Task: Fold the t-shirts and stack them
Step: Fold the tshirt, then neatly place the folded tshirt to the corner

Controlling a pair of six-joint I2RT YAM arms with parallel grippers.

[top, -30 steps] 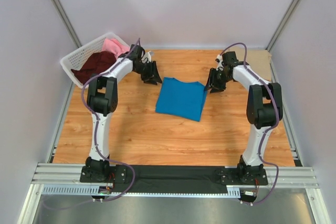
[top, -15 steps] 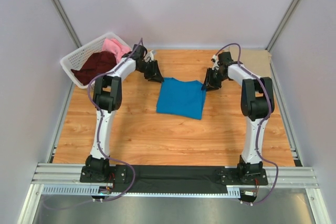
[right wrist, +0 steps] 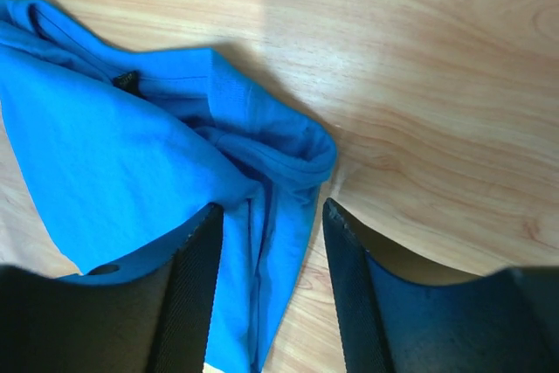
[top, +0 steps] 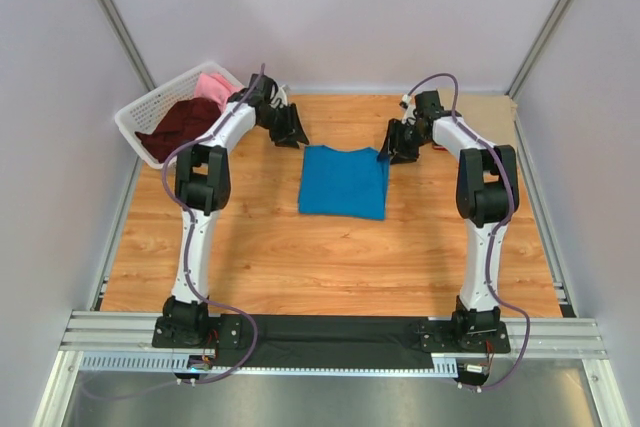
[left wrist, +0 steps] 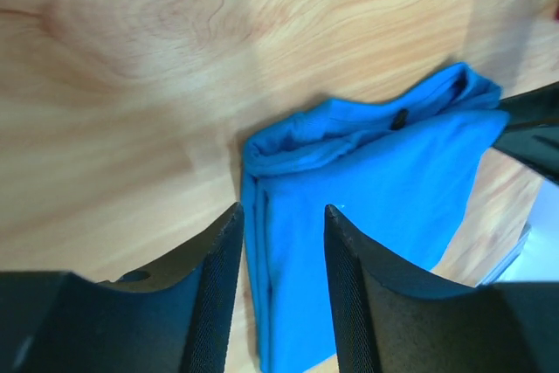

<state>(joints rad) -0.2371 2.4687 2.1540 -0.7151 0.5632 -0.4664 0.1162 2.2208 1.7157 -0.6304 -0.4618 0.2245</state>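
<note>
a table top [top: 300,257] of pale, warm wood grain fills the cell. plain white walls close it in on three sides: a back wall [top: 340,17], a left wall [top: 50,207] and a right wall [top: 600,187]. slanting metal posts [top: 110,7] stand in the two far corners. ribbed aluminium rails [top: 110,332] run along the near edge, with a black strip [top: 340,329] lying across their middle. the light is soft and even, and the shadows are faint.

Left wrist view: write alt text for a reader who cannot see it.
A folded bright blue cloth t-shirt lies on a light wooden table. The left gripper, its black fingers apart, hovers over one folded edge of the shirt.
</note>
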